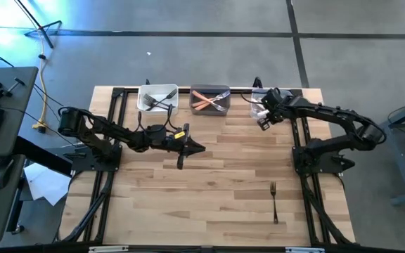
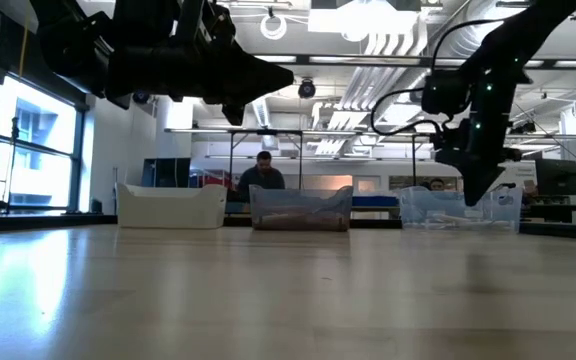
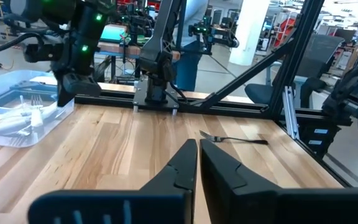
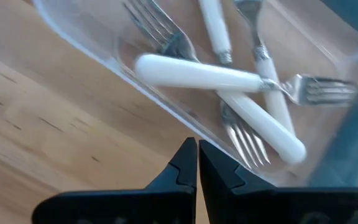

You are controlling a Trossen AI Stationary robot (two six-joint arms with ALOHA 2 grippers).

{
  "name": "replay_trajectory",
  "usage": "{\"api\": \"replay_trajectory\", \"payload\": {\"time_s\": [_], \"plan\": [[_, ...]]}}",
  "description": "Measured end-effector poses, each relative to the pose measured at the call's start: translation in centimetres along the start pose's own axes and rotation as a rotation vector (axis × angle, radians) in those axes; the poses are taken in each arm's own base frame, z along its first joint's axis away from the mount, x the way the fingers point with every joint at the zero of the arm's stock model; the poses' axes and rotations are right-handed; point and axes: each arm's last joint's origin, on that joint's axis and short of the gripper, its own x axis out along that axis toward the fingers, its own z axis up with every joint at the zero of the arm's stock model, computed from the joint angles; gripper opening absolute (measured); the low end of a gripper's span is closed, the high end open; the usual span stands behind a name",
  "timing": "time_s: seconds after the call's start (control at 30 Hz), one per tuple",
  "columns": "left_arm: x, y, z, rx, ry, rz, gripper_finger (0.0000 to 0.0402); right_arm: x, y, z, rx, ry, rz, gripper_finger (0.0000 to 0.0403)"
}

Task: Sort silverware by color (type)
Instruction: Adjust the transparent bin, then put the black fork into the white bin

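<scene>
On the bare worktop (image 1: 188,204), toward the right arm's side and well apart from the bins, lies one black-handled fork (image 1: 274,202), apparently the last left to sort. Along the far edge stand three bins: a white bin (image 1: 158,98) holding about three black-handled forks (image 1: 162,100), a middle dark bin (image 1: 210,99) with about two orange-handled forks (image 1: 207,102), and a clear bin (image 4: 104,56) holding about four white-handled forks (image 4: 229,87).

Just over the clear bin's near wall hovers the right gripper (image 4: 197,163), fingers clenched and empty. Above mid-worktop hangs the left gripper (image 3: 199,163), fingers likewise pressed together with nothing between them, pointed toward the lone fork.

Probably next: fetching that fork. Best done by spreading the fingers first, dropping straight down across the slim handle near its middle, pinching crosswise so the thin metal does not skid on the wood, then lifting clear before swinging over to the white bin. Better carried low and released inside the walls, not above the rim.
</scene>
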Motion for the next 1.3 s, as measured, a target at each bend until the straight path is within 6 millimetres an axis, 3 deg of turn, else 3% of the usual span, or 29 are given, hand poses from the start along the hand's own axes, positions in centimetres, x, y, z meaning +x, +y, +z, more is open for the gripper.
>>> {"api": "replay_trajectory", "payload": {"time_s": [0.4,0.63,0.87,1.07,1.3], "plan": [[0.0,0.0,0.0,0.000,0.003,0.000,0.0008,1.4,0.4,1.0,-0.049,-0.043,-0.046,0.0000],[0.0,0.0,-0.1,-0.001,0.006,0.001,0.0008,-0.3,0.2,2.0,-0.103,-0.036,-0.059,0.0000],[0.0,0.0,-0.1,-0.001,0.009,0.002,0.0008,-0.7,0.1,1.2,-0.121,0.066,-0.050,0.0000],[0.0,0.0,-0.2,0.029,0.018,0.004,0.0007,-3.3,1.5,-0.2,-0.120,0.064,-0.051,0.0000],[0.0,0.1,-0.4,0.027,0.036,0.008,0.0007,-7.2,5.9,-5.3,-0.023,0.036,0.064,0.0000]]}}
